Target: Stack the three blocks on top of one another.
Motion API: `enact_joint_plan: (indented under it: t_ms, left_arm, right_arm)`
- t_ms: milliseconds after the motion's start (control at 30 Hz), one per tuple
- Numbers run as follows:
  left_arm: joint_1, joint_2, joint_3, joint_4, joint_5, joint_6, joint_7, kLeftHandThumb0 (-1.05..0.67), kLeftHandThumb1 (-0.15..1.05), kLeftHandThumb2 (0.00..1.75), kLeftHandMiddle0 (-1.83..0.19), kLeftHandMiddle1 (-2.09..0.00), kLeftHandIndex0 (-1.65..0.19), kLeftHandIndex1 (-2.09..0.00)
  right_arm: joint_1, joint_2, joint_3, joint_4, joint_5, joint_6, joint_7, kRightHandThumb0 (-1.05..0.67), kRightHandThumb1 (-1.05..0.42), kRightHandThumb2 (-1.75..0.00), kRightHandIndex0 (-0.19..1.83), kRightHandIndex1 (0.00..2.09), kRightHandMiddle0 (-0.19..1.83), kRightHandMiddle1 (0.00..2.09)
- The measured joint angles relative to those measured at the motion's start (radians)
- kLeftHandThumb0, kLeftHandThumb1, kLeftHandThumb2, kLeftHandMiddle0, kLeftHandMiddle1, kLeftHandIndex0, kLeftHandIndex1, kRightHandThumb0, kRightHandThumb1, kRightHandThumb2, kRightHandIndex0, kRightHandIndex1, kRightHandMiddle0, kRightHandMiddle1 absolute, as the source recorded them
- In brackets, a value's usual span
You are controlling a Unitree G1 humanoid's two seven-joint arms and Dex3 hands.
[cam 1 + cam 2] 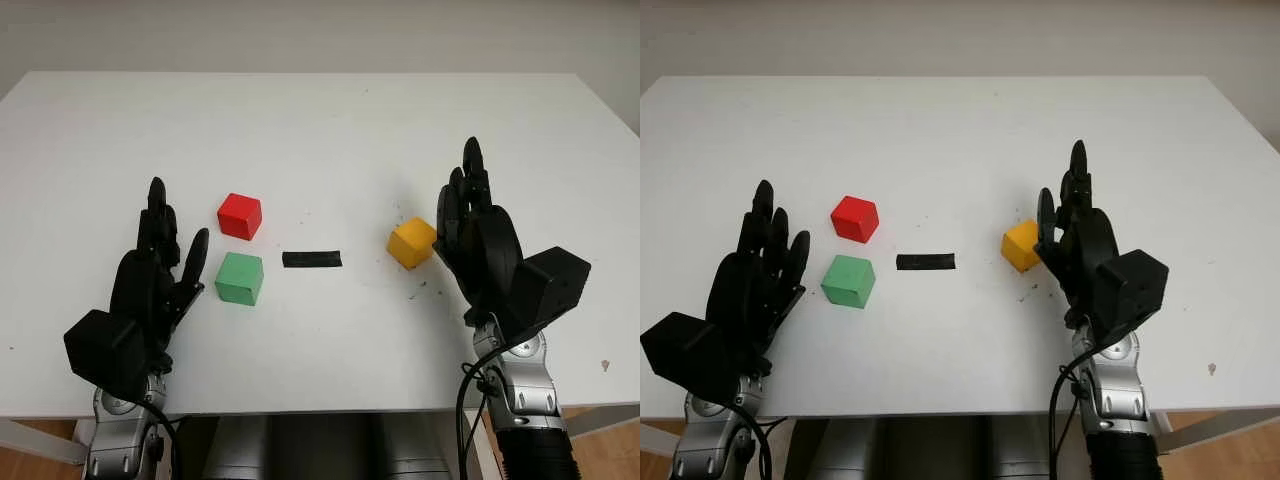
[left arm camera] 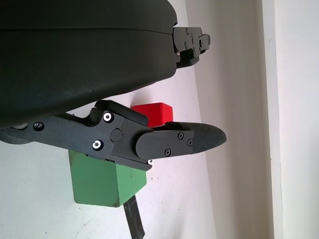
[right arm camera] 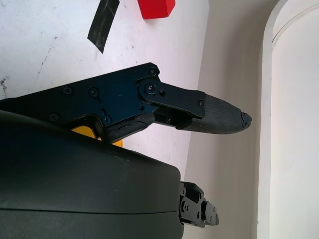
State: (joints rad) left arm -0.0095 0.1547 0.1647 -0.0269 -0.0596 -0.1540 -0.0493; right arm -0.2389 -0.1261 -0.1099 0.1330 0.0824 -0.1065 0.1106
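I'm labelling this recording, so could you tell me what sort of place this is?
Probably a lab test bench: a plain white table against a bare wall, holding three coloured blocks, red, green and yellow, and a black tape strip.

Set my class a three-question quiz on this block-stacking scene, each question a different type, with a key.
1. True or false: the red block sits on the green block.
2. Which block is nearest the right hand? A red, B green, C yellow.
3. What dark thing lies on the table between the blocks?

Key:
1. False; they stand apart, and the open left hand is beside the green one.
2. C, the yellow block.
3. A black tape strip.
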Motion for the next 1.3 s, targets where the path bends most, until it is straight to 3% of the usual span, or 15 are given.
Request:
enact_joint_plan:
  t_ms: [467,567,700,900,1067,1300]
  left_arm:
    - [0.010,0.000,-0.007,-0.009,0.002,0.001,-0.012,-0.59,1.05,0.37,0.12,-0.05,0.11,-0.05]
    - [-0.020,0.054,0.007,-0.012,0.016,0.014,-0.041,-0.61,1.05,0.28,0.08,-0.07,0.06,-0.07]
    - [-0.145,0.236,0.055,-0.009,0.052,0.031,-0.109,-0.51,1.02,0.10,0.01,-0.07,-0.01,-0.09]
    - [-0.366,0.412,0.052,0.139,0.090,0.021,-0.220,-0.49,0.93,0.04,-0.09,-0.09,-0.10,-0.10]
    - [-0.525,0.510,-0.046,0.297,0.248,-0.069,-0.252,-0.49,0.89,0.04,-0.26,-0.10,-0.17,-0.11]
    - [-0.691,0.596,-0.234,0.408,0.517,-0.153,-0.270,-0.49,0.84,0.03,-0.33,-0.09,-0.27,-0.13]
  right_arm:
    - [0.016,-0.001,0.000,-0.028,-0.001,0.016,-0.005,-0.75,-1.05,-0.64,-0.19,0.00,-0.19,0.00]
    - [0.016,-0.001,0.000,-0.028,0.003,0.016,0.001,-0.75,-1.05,-0.63,-0.19,0.00,-0.19,0.00]
    - [0.016,-0.006,-0.008,-0.028,0.008,0.011,0.006,-0.73,-1.05,-0.61,-0.19,0.00,-0.19,0.00]
    - [0.007,-0.006,-0.024,-0.036,0.034,0.011,0.005,-0.73,-1.05,-0.60,-0.19,0.00,-0.19,0.00]
    - [-0.005,-0.011,-0.046,-0.058,0.069,0.034,0.014,-0.74,-1.05,-0.57,-0.19,0.00,-0.19,0.00]
    - [-0.010,-0.013,-0.050,-0.069,0.080,0.045,0.012,-0.73,-1.05,-0.55,-0.19,0.00,-0.19,0.00]
